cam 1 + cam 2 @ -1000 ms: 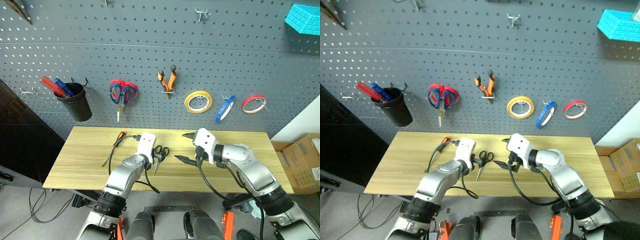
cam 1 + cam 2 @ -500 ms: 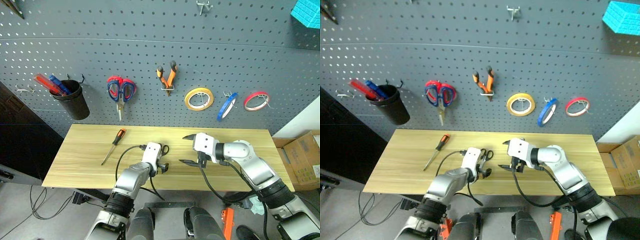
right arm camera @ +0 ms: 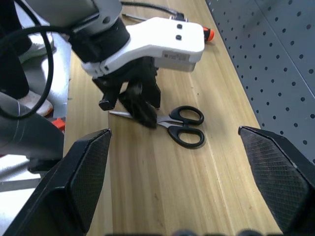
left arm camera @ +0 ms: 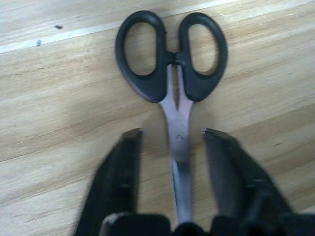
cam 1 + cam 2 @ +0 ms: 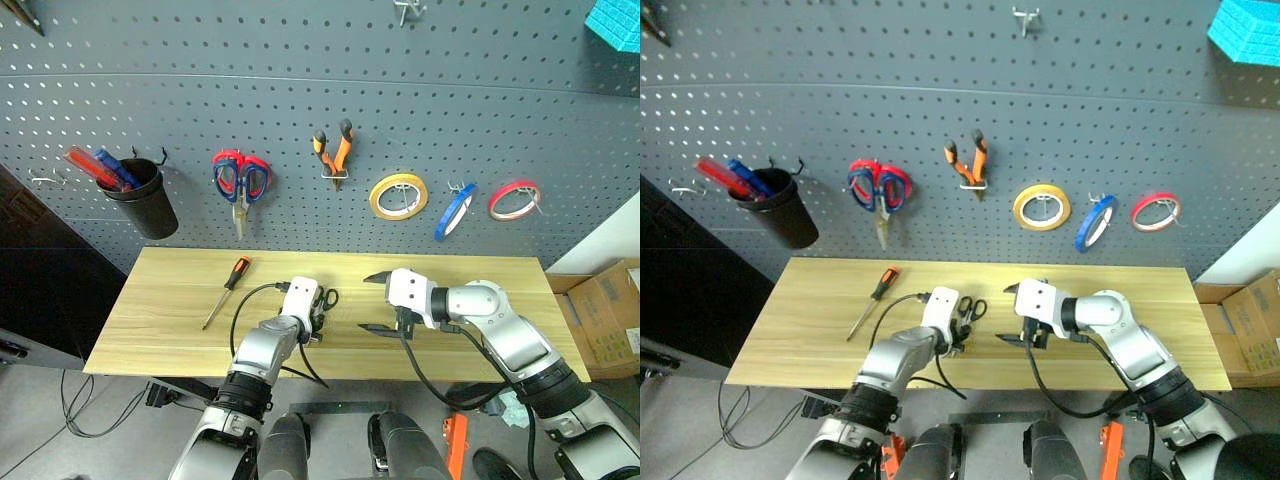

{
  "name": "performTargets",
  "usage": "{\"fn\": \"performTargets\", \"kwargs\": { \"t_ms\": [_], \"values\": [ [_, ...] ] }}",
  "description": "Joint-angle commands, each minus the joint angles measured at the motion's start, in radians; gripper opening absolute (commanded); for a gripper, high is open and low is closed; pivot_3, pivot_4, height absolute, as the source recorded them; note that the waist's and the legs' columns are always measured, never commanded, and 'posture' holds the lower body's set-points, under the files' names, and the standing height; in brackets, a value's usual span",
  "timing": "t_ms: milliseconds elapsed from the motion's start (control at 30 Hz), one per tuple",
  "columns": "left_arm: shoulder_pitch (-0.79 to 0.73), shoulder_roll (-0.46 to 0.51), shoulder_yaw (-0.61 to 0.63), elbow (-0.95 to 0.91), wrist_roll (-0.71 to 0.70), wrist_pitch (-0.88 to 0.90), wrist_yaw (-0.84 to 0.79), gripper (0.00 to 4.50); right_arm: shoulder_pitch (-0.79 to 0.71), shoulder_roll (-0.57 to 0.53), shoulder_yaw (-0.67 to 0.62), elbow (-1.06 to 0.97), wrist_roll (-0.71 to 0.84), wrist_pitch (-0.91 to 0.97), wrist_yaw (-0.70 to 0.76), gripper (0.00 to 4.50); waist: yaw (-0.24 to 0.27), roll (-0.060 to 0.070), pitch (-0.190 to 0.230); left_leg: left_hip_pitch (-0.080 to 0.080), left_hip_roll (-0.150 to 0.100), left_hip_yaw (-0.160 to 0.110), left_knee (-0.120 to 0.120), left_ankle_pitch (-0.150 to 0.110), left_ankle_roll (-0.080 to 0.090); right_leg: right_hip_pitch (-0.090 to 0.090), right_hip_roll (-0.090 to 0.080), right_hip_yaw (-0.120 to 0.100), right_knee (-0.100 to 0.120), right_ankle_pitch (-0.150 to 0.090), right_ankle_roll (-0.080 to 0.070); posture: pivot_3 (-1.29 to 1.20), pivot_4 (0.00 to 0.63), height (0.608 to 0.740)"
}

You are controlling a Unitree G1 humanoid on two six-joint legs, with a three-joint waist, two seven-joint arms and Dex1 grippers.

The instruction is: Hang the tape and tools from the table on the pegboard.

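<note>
On the light wooden table [image 5: 160, 320] below the pegboard [image 5: 300, 90], the left gripper [image 4: 172, 147], jaws partly closed astride the blades of the black-handled scissors [image 4: 170, 64] and apparently not yet clamped, must grip and lift; the right gripper [image 5: 376, 302] waits wide open, empty.

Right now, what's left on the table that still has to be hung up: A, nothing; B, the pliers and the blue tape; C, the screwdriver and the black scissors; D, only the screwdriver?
C: the screwdriver and black scissors lie on the table, while the pliers and blue tape hang on the pegboard.
</note>
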Motion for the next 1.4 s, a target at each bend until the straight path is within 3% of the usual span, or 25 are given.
{"fn": "performTargets", "kwargs": {
  "t_ms": [33, 100, 433, 600, 833, 1067, 1233, 1400],
  "values": [
    [0.021, -0.013, -0.002, 0.008, 0.009, 0.013, -0.005, 0.54, -0.006, -0.006, -0.007, -0.029, -0.003, -0.031, 0.010, 4.50, 0.000, 0.000, 0.001, 0.000, 0.000, 0.000, 0.000, 0.000, 0.000, 0.000, 0.000, 0.000, 0.000, 0.000, 0.000, 0.02, 0.240, 0.740],
    [0.021, -0.014, 0.000, 0.007, 0.012, 0.014, -0.007, 0.12, -0.006, -0.007, -0.009, -0.024, -0.006, -0.037, 0.012, 4.50, 0.000, 0.000, 0.002, 0.000, 0.000, 0.000, 0.000, 0.000, 0.000, 0.000, 0.000, 0.000, 0.000, 0.000, 0.000, 0.02, 0.239, 0.740],
    [0.020, -0.019, 0.016, -0.009, 0.018, -0.001, -0.007, 0.12, -0.008, -0.001, -0.015, 0.001, -0.019, -0.059, 0.002, 4.50, 0.000, 0.000, 0.004, 0.000, 0.000, 0.000, 0.000, 0.000, 0.000, 0.000, 0.000, 0.000, 0.000, 0.000, 0.000, 0.03, 0.225, 0.740],
    [0.068, 0.015, -0.006, -0.131, 0.032, -0.021, -0.029, 0.12, 0.001, 0.007, -0.023, -0.002, -0.015, -0.055, -0.009, 4.50, 0.001, -0.001, 0.006, 0.000, 0.000, 0.000, -0.001, 0.000, -0.001, 0.000, 0.000, 0.000, -0.001, 0.000, 0.000, 0.04, 0.214, 0.740],
    [0.320, 0.125, 0.087, -0.536, 0.023, -0.270, -0.045, 0.12, 0.076, 0.077, -0.120, -0.091, 0.108, -0.027, -0.064, 4.50, 0.005, -0.002, 0.010, -0.002, 0.004, -0.002, -0.003, -0.002, -0.004, -0.004, -0.002, -0.001, 0.000, -0.001, 0.000, 0.11, 0.177, 0.740],
    [0.514, 0.216, 0.159, -0.709, 0.086, -0.547, -0.036, 0.12, 0.177, 0.149, -0.213, -0.282, 0.327, 0.124, -0.100, 4.50, 0.031, -0.003, 0.009, -0.003, 0.004, -0.002, -0.002, -0.003, -0.004, -0.003, -0.007, -0.002, -0.001, -0.004, -0.005, 0.17, 0.130, 0.740],
    [0.558, 0.232, 0.225, -0.734, 0.165, -0.680, 0.037, 0.12, 0.173, 0.204, -0.218, -0.335, 0.389, 0.163, -0.151, 4.50, 0.039, -0.004, 0.003, -0.005, 0.003, -0.001, -0.001, -0.002, -0.004, -0.004, -0.011, -0.003, -0.002, -0.004, -0.005, 0.19, 0.102, 0.740],
    [0.460, 0.236, 0.262, -0.674, 0.208, -0.747, 0.085, 0.12, 0.108, 0.238, -0.209, -0.266, 0.360, 0.129, -0.176, 4.50, 0.050, -0.007, -0.015, -0.005, 0.001, -0.001, -0.001, -0.002, -0.004, -0.004, -0.009, -0.005, -0.002, -0.004, -0.004, 0.21, 0.075, 0.740]
  ]
}}
